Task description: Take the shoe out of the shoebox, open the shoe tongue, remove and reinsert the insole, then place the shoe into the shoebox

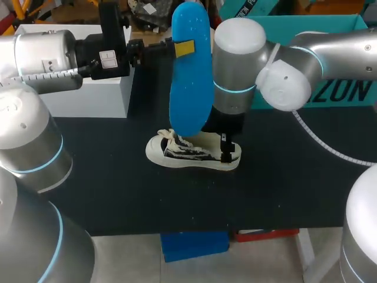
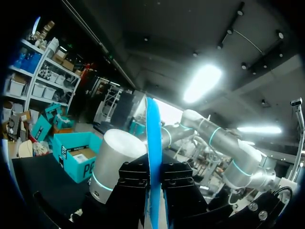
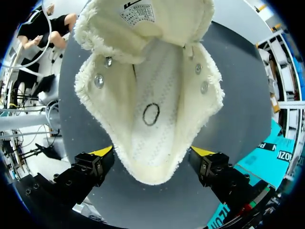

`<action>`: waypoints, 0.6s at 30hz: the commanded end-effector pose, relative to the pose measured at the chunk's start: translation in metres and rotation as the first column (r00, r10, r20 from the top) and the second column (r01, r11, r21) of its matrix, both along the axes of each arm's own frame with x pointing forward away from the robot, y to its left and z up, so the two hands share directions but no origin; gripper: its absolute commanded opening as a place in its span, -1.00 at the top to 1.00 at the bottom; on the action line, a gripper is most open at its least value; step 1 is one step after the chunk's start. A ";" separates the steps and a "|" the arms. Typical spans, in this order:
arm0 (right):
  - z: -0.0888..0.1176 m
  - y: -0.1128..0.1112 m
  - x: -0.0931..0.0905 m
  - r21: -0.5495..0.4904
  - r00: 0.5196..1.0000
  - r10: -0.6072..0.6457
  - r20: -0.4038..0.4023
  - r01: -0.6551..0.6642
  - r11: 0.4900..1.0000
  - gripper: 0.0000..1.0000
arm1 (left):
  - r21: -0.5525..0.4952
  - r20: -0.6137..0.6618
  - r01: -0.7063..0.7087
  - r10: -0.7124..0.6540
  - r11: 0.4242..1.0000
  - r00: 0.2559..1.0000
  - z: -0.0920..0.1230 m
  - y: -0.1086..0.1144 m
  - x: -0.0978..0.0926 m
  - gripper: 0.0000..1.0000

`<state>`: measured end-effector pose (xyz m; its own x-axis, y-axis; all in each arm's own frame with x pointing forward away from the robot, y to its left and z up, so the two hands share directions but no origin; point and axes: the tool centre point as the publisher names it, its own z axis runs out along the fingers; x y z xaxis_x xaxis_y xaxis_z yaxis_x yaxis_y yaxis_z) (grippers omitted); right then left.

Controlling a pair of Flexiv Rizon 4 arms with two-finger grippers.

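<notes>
A cream shoe (image 1: 194,154) with dark side markings stands on its sole near the middle of the black table (image 1: 118,194), its toe toward the left arm's side. From the right wrist view the shoe (image 3: 152,109) lies open, the fleece-lined tongue folded forward and the pale footbed, marked with a small dark oval, exposed.

The right gripper (image 1: 227,152) reaches straight down at the heel. Its two yellow tips (image 3: 102,151) press against opposite sides of the fleecy collar, clasping the shoe between them.

Above the shoe, the blue insole (image 1: 188,76) is held upright in the air, its lower end hanging just over the laces. The left gripper (image 1: 179,48), coming in level from the left, pinches the insole near its upper end. In the left wrist view the insole (image 2: 153,129) shows edge-on, clamped between the black fingers (image 2: 131,191).

A white box (image 1: 88,94) sits at the table's far left, and an open teal box (image 1: 306,26) stands at the far right, behind the right arm.
</notes>
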<state>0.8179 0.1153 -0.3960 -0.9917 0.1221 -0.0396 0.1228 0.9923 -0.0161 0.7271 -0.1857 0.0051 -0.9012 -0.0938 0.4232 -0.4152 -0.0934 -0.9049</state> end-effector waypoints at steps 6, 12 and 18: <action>-0.002 0.002 0.002 -0.018 1.000 -0.001 -0.006 0.001 1.000 -1.00 | 0.004 -0.001 -0.001 0.001 1.000 1.000 0.000 0.000 -0.001 1.00; 0.001 -0.003 0.001 0.025 1.000 -0.010 0.007 0.009 1.000 -1.00 | 0.004 -0.001 -0.001 0.001 1.000 1.000 0.000 0.000 -0.001 1.00; 0.007 -0.007 0.000 0.200 0.999 -0.018 0.032 0.011 0.980 -1.00 | 0.004 -0.001 -0.001 0.001 1.000 1.000 0.000 0.000 -0.001 1.00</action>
